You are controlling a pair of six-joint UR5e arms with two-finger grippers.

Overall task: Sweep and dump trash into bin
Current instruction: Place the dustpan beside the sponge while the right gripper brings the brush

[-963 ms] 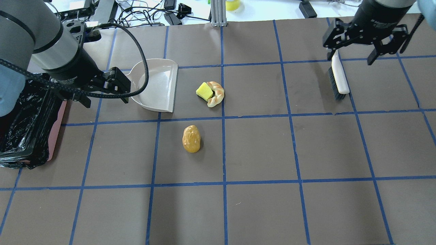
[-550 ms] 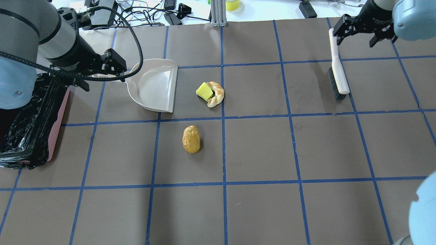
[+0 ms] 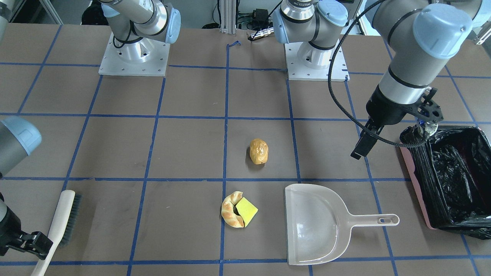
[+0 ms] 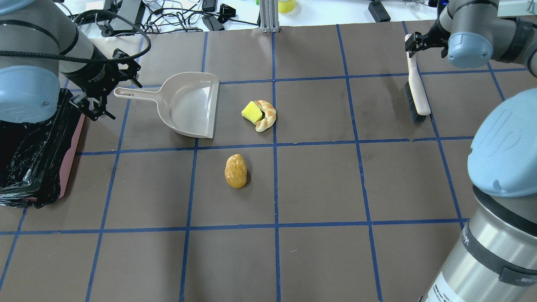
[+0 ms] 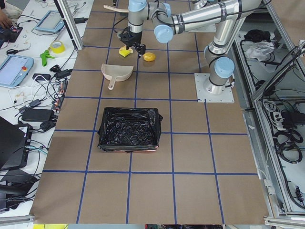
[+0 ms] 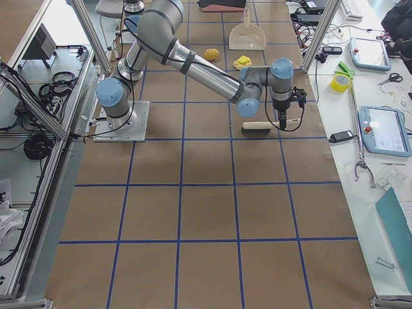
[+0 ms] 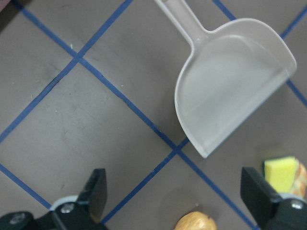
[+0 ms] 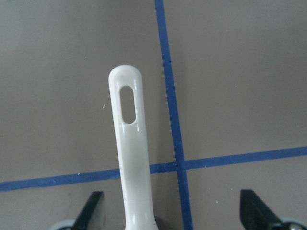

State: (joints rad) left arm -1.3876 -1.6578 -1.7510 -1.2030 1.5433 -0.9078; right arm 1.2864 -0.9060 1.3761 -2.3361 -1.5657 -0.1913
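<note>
The golden-brown lump (image 4: 236, 171) lies mid-table. The croissant-like pastry (image 4: 267, 115) curls around the yellow-green sponge (image 4: 251, 112) beyond it, just right of the beige dustpan (image 4: 191, 105). The pink bin (image 4: 69, 159) with its black bag stands at the left edge. My left gripper (image 4: 107, 92) hangs open and empty above the table by the end of the dustpan's handle; its fingers (image 7: 93, 199) show wide apart in the left wrist view. My right gripper (image 4: 426, 40) is open over the end of the brush's white handle (image 8: 129, 143), which lies between its fingers. The brush (image 4: 416, 90) lies flat.
Blue tape lines grid the brown table. Cables and gear lie beyond its far edge, with an aluminium post (image 4: 268, 16) at the middle. The two arm bases (image 3: 134, 57) stand on the robot's side. My right arm's elbow (image 4: 503, 159) looms over the near right corner.
My left gripper has swung left off the dustpan, baring its handle. My right gripper has moved back to the far end of the brush handle. The trash, dustpan and brush have not moved.
</note>
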